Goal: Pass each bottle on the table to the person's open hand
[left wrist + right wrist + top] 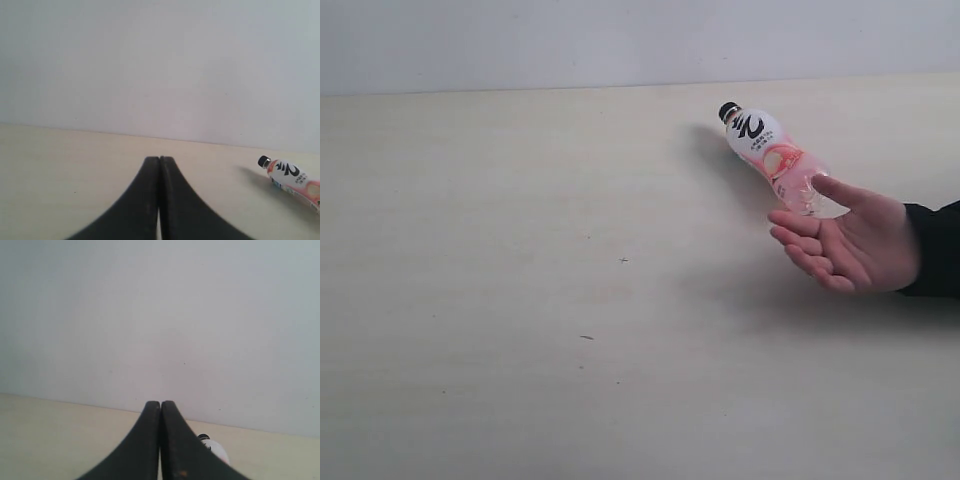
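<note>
1. A plain, pale grey-white wall [620, 40] fills the background, evenly lit.
2. It meets the far edge of the counter [500, 280] in a straight line.
3. The counter is wide and flat, pale beige with a faint wood grain.
4. A few tiny dark specks [586, 337] mark its surface.
5. The light is soft and diffuse, and shadows on the counter are faint.
</note>
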{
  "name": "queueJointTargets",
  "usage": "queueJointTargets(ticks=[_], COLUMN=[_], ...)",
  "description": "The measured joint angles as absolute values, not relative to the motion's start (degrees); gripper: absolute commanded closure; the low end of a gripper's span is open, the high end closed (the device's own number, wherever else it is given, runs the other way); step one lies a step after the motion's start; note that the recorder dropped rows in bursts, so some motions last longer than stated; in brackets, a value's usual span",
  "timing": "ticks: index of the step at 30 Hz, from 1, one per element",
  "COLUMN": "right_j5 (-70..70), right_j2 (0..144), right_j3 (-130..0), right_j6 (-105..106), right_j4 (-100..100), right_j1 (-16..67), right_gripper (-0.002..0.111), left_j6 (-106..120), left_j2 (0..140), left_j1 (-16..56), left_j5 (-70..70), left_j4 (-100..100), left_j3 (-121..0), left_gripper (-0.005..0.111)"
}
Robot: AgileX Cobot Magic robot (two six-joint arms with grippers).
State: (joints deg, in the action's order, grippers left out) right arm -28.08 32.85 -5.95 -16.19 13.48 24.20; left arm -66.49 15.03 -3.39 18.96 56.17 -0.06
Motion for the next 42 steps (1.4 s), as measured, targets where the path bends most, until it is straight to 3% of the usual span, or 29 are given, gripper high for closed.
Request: queueJointTargets(ticks=[10, 15, 19, 23, 27, 38, 42], right_j5=[-28.22, -38.26, -40.73, -23.85, -2.85, 45.83, 56.94], right_j2=[32.85, 32.85, 32.96, 42.98, 61.69, 100.68, 111.38], right_j3=[-5.95, -5.95, -10.71, -31.82, -55.43, -95.64, -103.35], right_j6=[-19.27, -19.65, -21.62, -1.96, 13.59, 8.35, 10.17], right_j4=[13.48, 13.33, -1.14, -16.33, -23.54, -5.99, -1.93], right_j1=[24.20, 24.20, 24.20, 24.20, 22.79, 18.89, 18.89], right_gripper=[0.108, 0.108, 0.108, 0.108, 0.108, 0.108, 0.091], left_j6=[-67.80, -67.80, -67.80, -67.80, -67.80, -67.80, -67.80], left_j2=[15.03, 15.03, 15.03, 15.03, 15.03, 15.03, 15.03], left_j1=[-3.39, -3.39, -3.39, -3.39, -3.39, -3.39, -3.39], left_j5=[11.68, 11.57, 11.45, 11.45, 11.45, 11.45, 11.45], left_j4=[55.13, 55.13, 55.13, 55.13, 55.13, 55.13, 55.13], left_j3=[-0.02, -0.02, -0.02, -0.02, -0.02, -0.02, -0.02], left_gripper=[0.107, 0.107, 0.107, 0.107, 0.107, 0.107, 0.107])
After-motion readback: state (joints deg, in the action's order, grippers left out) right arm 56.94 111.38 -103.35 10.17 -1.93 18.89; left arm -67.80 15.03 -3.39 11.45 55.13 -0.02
